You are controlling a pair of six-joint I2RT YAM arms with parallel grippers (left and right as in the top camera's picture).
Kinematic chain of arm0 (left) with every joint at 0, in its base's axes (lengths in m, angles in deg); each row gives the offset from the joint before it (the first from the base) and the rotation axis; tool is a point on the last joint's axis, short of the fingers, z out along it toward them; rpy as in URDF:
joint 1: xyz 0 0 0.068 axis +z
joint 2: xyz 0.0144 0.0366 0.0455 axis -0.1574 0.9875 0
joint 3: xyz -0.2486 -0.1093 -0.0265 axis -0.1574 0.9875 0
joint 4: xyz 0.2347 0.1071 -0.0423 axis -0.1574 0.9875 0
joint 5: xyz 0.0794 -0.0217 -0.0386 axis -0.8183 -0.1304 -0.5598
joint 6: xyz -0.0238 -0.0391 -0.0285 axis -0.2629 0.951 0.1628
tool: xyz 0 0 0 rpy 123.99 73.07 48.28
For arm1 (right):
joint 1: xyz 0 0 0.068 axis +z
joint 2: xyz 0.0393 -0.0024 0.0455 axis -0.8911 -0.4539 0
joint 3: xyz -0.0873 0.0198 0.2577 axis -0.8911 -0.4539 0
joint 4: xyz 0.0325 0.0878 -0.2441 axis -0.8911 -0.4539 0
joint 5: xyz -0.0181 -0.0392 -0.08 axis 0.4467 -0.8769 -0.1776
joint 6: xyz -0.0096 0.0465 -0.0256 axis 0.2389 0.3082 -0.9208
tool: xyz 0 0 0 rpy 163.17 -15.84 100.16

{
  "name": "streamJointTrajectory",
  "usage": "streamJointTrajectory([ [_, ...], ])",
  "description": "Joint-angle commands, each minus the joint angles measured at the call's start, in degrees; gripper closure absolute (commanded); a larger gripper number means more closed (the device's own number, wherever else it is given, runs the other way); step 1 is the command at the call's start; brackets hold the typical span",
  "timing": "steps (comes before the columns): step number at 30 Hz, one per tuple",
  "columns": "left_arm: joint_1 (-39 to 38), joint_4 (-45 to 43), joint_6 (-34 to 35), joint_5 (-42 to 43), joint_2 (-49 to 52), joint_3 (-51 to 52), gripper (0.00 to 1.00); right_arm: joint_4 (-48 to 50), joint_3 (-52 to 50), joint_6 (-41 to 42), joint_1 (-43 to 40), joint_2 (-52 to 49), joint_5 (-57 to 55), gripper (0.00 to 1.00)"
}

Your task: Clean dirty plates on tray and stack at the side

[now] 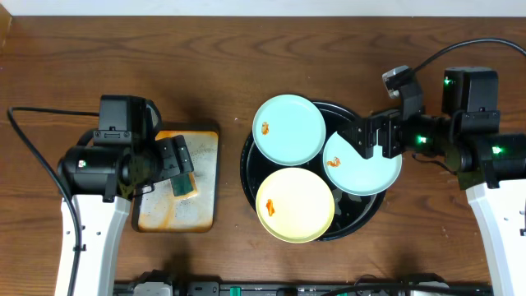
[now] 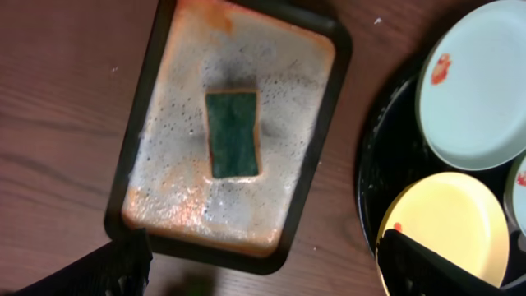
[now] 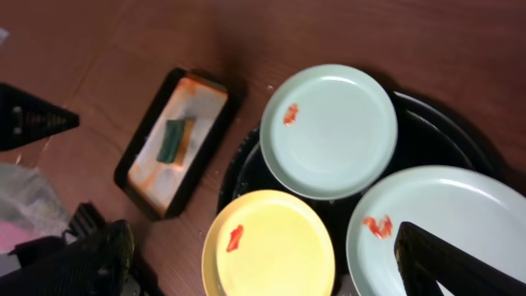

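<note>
The round black tray [image 1: 355, 210] holds three plates, each with an orange smear. One pale blue-green plate [image 1: 289, 130] is at the back, a second [image 1: 366, 168] at the right, and a pale yellow plate [image 1: 296, 205] at the front. My right gripper [image 1: 371, 138] is open and empty, hovering over the right blue-green plate's back edge. In the right wrist view my fingers [image 3: 271, 263] straddle the yellow plate [image 3: 271, 238] and the blue-green plate [image 3: 460, 222]. My left gripper [image 1: 177, 163] is open and empty above the sponge tray; in its wrist view its fingers [image 2: 263, 271] are spread wide.
A rectangular rust-stained metal tray [image 1: 168, 220] lies left of the black tray with a green sponge [image 1: 182, 187] on it; the sponge also shows in the left wrist view [image 2: 233, 134]. Bare wooden table surrounds both trays. Cables run from each arm.
</note>
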Motion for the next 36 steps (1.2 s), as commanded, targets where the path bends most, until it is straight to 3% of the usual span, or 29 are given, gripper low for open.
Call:
streamJointTrajectory([
  [1, 0.04, 0.22, 2.89, -4.39, 1.64, 2.45, 0.11, -1.31, 0.96, 2.73, 0.50, -0.17, -4.57, 0.01],
  [6, 0.02, -2.47, 5.22, -9.49, 5.31, 8.63, 0.13, -2.34, 0.92, 2.73, 0.50, -0.17, -5.90, 0.01],
  [13, 0.04, -8.50, 8.66, -9.25, 13.79, 17.31, 0.28, -2.67, 0.92, 2.71, 0.50, -0.17, -6.12, 0.01],
  [20, 0.02, -17.53, 7.52, -6.56, 20.33, 18.25, 0.62, -2.93, 0.92, 2.71, 0.50, -0.17, -6.14, 0.01],
  [28, 0.02, -24.00, 7.48, -6.08, 26.16, 21.94, 0.85, -3.72, 0.87, 2.69, 0.50, -0.17, -6.29, 0.01],
  [36, 0.02, -30.69, 3.98, -6.25, 30.86, 22.73, 0.89, -4.17, 0.87, 2.71, 0.50, -0.17, -6.29, 0.01],
])
